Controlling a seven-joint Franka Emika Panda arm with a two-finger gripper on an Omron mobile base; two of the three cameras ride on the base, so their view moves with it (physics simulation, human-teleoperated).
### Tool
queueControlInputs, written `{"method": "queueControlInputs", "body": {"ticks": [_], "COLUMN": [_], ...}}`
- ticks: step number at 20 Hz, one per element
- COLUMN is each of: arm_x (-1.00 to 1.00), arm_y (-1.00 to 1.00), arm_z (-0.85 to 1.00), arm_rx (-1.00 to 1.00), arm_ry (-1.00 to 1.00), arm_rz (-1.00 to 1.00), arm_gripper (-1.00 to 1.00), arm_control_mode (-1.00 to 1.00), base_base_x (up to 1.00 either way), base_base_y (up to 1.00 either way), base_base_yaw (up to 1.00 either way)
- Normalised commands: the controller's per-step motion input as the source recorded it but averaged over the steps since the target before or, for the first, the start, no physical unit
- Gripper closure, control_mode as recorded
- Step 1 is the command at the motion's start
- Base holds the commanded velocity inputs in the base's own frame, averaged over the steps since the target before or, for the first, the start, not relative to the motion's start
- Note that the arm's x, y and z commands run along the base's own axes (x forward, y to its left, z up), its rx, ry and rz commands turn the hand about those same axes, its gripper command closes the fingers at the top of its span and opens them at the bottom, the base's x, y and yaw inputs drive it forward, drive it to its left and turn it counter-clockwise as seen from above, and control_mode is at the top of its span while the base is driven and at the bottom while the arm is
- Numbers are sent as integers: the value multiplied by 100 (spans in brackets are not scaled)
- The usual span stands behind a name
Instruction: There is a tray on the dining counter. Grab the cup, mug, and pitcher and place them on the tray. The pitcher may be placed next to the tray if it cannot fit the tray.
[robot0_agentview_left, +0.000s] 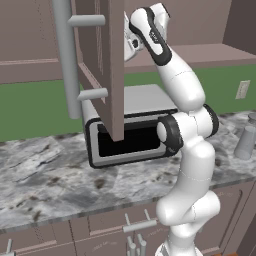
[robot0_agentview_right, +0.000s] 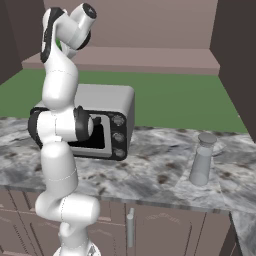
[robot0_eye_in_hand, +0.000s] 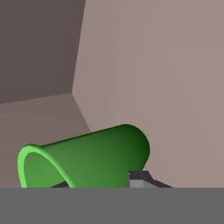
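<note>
The bright green cup (robot0_eye_in_hand: 87, 157) sits inside a brown wall cabinet and appears on its side in the rolled hand view, with its open rim toward the lower left. My gripper (robot0_eye_in_hand: 100, 186) is closed around it, one dark fingertip (robot0_eye_in_hand: 140, 179) pressed against its wall. The arm reaches up high, and the hand (robot0_agentview_left: 132, 42) goes in behind the open cabinet door (robot0_agentview_left: 100, 60). The pale grey pitcher (robot0_agentview_right: 202, 160) (robot0_agentview_left: 246, 142) stands upright on the marbled counter to the right. The tray, the mug and the dining counter are out of view.
A silver toaster oven (robot0_agentview_left: 130, 135) (robot0_agentview_right: 100, 120) stands on the marbled counter (robot0_agentview_left: 45, 175) below the cabinet. The open door and its long grey handle (robot0_agentview_left: 67, 55) hang left of the arm. The cabinet's walls (robot0_eye_in_hand: 153, 65) are close around the cup.
</note>
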Motion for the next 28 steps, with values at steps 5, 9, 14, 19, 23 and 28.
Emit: {"method": "queueControlInputs", "body": {"ticks": [5,9,14,19,23,28], "arm_x": [-3,-3,-1,-36,-84,-100], "arm_y": [-3,-13,-11,-16,-38,-41], "arm_z": [-1,-19,-41,-22,0,0], "arm_rx": [2,11,14,6,0,0], "arm_ry": [0,-3,-6,-9,-21,-20], "arm_rz": [0,-1,-6,-4,-1,0], "arm_gripper": [100,100,100,100,100,100], "arm_control_mode": [-100,-100,-100,-100,-100,-100], "base_base_x": [0,0,0,0,0,0], "base_base_y": [0,0,0,0,0,0], "base_base_yaw": [0,0,0,0,0,0]}}
